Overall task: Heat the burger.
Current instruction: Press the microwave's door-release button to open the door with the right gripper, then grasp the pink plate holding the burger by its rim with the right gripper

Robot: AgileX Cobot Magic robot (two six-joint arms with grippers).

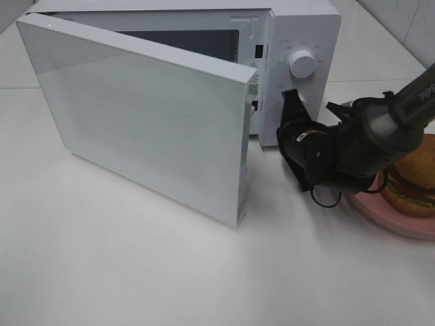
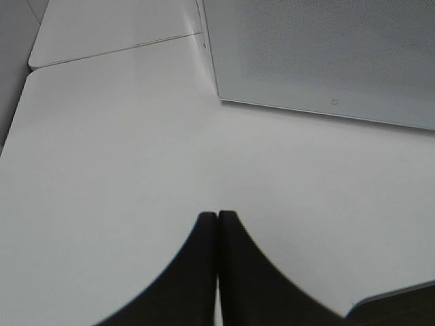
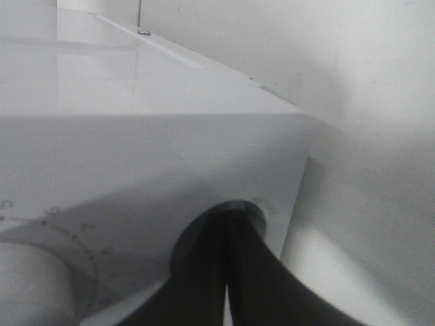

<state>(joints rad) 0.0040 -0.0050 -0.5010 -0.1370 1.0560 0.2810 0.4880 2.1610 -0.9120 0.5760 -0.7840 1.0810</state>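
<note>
Bare white worktop [image 1: 136, 272] fills the lower half of the overhead view. Above it, across the left and centre of the frame, a white microwave door [image 1: 143, 115] stands partly open. Its speckled outer panel faces the camera and its lower corner reaches toward the middle of the frame. The white microwave [image 1: 299, 27] sits behind it at the top, with part of its dark cavity visible past the door's upper edge. A control panel with a round white dial [image 1: 301, 63] is at the upper right.

Just below that dial, the right pincer [image 1: 291, 98] points its tips at the lower part of the control panel. The black right arm [image 1: 380, 129] runs in from the right edge of the frame. In the right wrist view, the right pincer [image 3: 228, 221] is closed on nothing. Its two dark fingers [image 3: 204, 272] are pressed together and their tips sit at a round recess [image 3: 255, 210] in the white panel. Whether the tips touch the panel cannot be told.

The burger [image 1: 414, 180] is at the far right edge, middle height. It has a golden-brown bun with green and red layers showing. It rests on a pink plate [image 1: 401, 221] on the worktop, outside the microwave and partly hidden behind the right arm.

In the left wrist view, the left pincer [image 2: 217, 216] is closed and empty, with its dark fingers [image 2: 190, 272] meeting along a thin seam. It hangs over bare worktop [image 2: 122, 170], and the speckled microwave door [image 2: 319, 54] stands beyond it.
</note>
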